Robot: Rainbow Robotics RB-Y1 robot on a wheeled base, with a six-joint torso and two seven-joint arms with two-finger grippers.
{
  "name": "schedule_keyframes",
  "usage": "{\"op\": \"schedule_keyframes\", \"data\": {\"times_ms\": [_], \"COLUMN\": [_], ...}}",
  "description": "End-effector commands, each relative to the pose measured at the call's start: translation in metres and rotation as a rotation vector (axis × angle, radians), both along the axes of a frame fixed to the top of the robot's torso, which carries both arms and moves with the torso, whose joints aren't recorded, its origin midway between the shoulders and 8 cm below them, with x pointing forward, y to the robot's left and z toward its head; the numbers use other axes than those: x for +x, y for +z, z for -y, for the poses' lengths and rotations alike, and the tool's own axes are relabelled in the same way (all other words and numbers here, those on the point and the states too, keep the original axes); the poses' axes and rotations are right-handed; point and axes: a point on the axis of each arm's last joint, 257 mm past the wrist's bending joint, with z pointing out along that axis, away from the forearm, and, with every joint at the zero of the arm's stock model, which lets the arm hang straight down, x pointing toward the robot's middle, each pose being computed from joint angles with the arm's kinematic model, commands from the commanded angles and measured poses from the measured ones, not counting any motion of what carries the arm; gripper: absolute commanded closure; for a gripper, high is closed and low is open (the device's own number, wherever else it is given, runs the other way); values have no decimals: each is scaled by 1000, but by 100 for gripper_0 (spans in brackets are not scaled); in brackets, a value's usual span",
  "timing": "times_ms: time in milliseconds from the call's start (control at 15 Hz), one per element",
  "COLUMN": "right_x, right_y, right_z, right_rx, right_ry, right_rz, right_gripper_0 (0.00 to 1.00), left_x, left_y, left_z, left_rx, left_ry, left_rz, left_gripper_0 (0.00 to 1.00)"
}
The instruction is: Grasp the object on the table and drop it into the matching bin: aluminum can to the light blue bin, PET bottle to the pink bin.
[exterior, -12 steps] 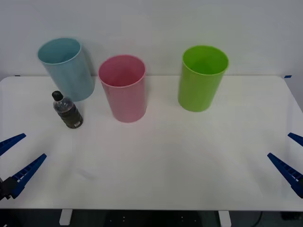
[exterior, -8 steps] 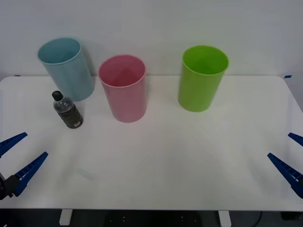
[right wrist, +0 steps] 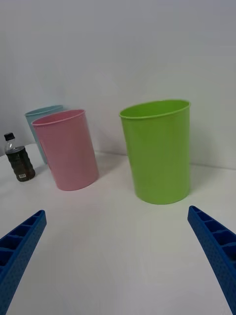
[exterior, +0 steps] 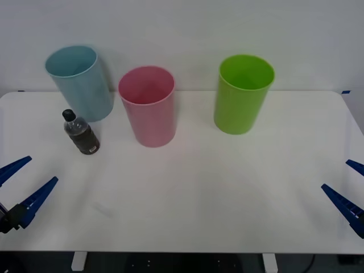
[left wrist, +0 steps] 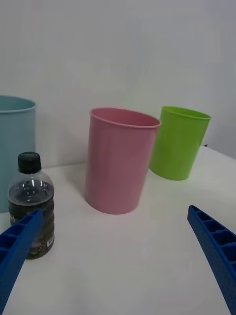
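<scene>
The PET bottle [exterior: 81,133] stands upright on the white table [exterior: 199,193], just in front of the light blue bin [exterior: 80,83] and left of the pink bin [exterior: 148,106]. It has a black cap and a dark lower body. My left gripper [exterior: 24,183] is open at the table's front left, some way short of the bottle. In the left wrist view the bottle [left wrist: 31,210] stands ahead beside one finger, with the pink bin [left wrist: 120,159] behind. My right gripper [exterior: 348,187] waits open at the front right edge.
A lime green bin [exterior: 243,93] stands at the back, right of the pink bin. The three bins line the far side of the table. The wide white surface between the grippers holds nothing else.
My left gripper has shifted slightly along the front left edge. The bottle, the bins and the right arm have stayed put.
</scene>
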Motion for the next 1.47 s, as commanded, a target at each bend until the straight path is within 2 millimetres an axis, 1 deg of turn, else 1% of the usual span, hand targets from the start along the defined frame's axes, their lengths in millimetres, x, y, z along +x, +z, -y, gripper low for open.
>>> {"op": "schedule_keyframes", "data": {"times_ms": [67,200,600,733,867,1067,1200,1467], "right_x": [0,0,0,0,0,0,0,0], "right_y": [0,0,0,0,0,0,0,0], "right_z": [0,0,0,0,0,0,0,0], "right_rx": [0,0,0,0,0,0,0,0], "right_ry": [0,0,0,0,0,0,0,0], "right_rz": [0,0,0,0,0,0,0,0], "right_gripper_0": [0,0,0,0,0,0,0,0], "left_x": [14,23,52,61,75,87,94,111], "left_y": [-13,-25,-48,-60,-70,-78,-84,-88], "left_z": [-5,-10,-22,-27,-33,-41,-42,-37], "left_rx": [3,25,9,-1,-10,-15,-13,-9], "left_ry": [63,111,259,288,302,323,333,356], "left_rz": [-32,-60,-116,-136,-148,-159,-168,-172], "left_gripper_0": [0,0,0,0,0,0,0,0]}}
